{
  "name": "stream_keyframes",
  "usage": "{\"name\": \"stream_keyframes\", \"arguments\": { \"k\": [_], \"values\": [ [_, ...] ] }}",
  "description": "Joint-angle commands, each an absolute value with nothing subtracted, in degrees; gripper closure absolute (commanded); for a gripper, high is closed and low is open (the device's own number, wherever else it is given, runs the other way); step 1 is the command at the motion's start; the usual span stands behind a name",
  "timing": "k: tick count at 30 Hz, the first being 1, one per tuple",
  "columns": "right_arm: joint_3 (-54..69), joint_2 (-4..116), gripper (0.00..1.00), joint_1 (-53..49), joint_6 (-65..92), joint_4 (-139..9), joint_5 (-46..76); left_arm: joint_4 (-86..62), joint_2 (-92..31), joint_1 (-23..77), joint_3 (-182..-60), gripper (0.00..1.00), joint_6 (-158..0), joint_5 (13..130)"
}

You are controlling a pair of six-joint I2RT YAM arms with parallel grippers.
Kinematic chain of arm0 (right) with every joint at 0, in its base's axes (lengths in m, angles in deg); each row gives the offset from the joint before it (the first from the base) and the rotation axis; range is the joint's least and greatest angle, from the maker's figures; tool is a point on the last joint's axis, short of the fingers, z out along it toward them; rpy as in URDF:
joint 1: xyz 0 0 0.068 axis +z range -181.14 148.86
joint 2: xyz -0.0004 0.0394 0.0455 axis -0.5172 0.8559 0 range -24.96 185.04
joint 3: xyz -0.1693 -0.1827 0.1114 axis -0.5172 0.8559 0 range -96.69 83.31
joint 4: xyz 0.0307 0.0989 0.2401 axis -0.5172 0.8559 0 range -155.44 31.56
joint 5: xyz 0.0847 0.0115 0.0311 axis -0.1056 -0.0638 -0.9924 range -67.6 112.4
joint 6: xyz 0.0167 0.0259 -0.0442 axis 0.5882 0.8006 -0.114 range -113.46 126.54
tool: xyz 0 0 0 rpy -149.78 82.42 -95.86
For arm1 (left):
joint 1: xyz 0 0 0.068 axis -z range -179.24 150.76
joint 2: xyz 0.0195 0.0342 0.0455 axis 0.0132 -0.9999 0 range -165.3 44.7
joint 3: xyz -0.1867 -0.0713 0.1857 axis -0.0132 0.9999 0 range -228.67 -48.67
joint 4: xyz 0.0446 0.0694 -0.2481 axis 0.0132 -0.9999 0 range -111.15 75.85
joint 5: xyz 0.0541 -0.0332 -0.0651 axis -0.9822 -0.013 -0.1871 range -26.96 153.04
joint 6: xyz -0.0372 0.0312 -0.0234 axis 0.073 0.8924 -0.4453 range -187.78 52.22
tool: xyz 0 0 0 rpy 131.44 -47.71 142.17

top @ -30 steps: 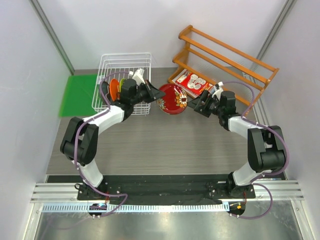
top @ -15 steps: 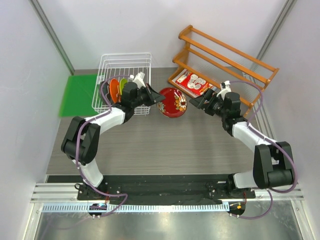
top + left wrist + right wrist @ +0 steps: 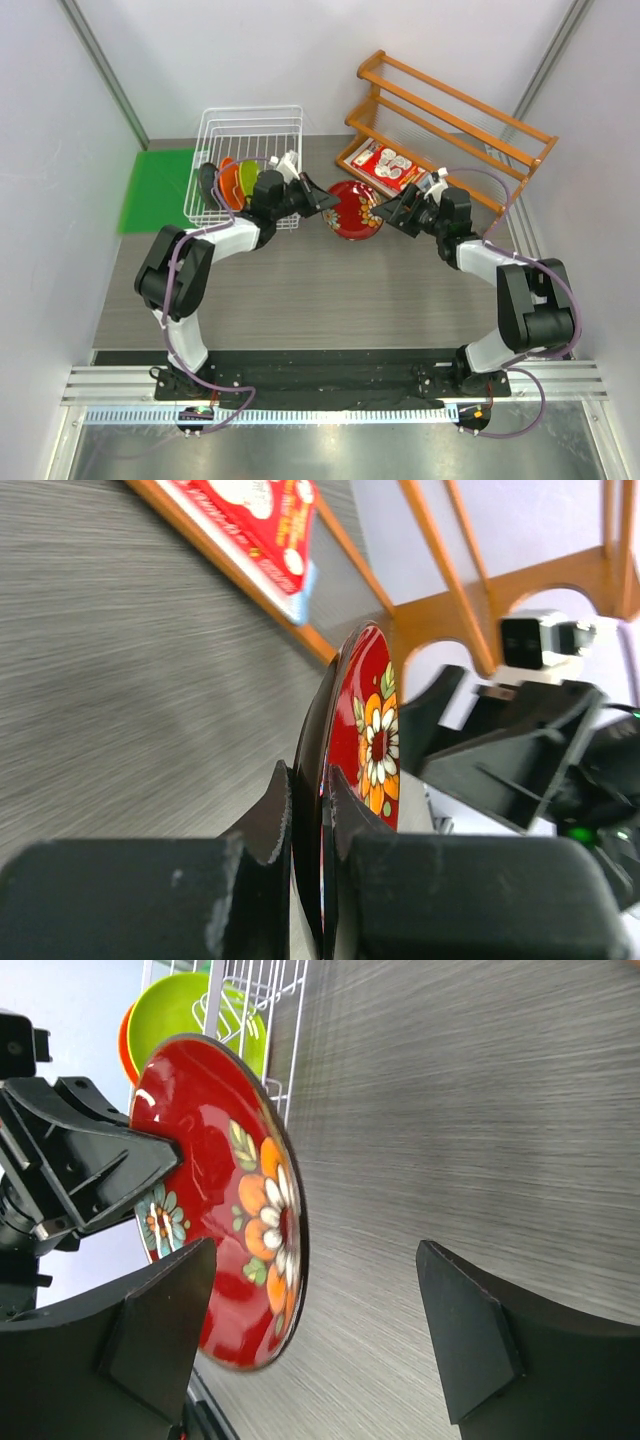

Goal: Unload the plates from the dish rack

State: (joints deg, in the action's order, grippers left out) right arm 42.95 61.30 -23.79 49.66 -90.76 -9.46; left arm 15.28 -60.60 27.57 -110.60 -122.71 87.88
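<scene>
My left gripper (image 3: 320, 198) is shut on the rim of the dark red patterned plate (image 3: 356, 209) and holds it nearly flat above the table, right of the dish rack (image 3: 250, 128). In the left wrist view the fingers (image 3: 272, 805) pinch the plate (image 3: 372, 725). My right gripper (image 3: 391, 212) is open just right of the plate. In the right wrist view the plate (image 3: 215, 1210) reaches between my open fingers (image 3: 165, 1325), with a gap only on the right. The orange (image 3: 229, 180), lime green (image 3: 247, 177) and blue-grey (image 3: 208, 180) plates stand in the rack.
An orange-brown wooden slatted rack (image 3: 455, 110) stands at the back right with a red-and-white packet (image 3: 386, 165) on its bottom shelf. A green mat (image 3: 155, 188) lies left of the dish rack. Walls close in on both sides.
My left gripper has carried the red plate a little to the right and nearer. My right gripper has closed in on the plate's right rim, still open.
</scene>
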Motion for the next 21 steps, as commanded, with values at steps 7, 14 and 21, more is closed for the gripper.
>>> {"name": "stream_keyframes", "arguments": {
  "k": [7, 14, 21],
  "values": [
    [43.4, 65.9, 0.71, -22.4, 54.6, -104.3, -14.4, 26.7, -61.4, 29.3, -111.1, 1.0, -126.8, 90.8],
    [43.5, 60.3, 0.99, -22.8, 48.5, -94.1, -7.9, 22.9, -59.6, 29.2, -110.0, 0.9, -123.2, 90.7],
    [42.4, 51.7, 0.99, -25.3, 41.0, -76.0, 1.7, 14.0, -53.9, 28.3, -107.8, 0.27, -111.3, 86.0]
  ]
}}
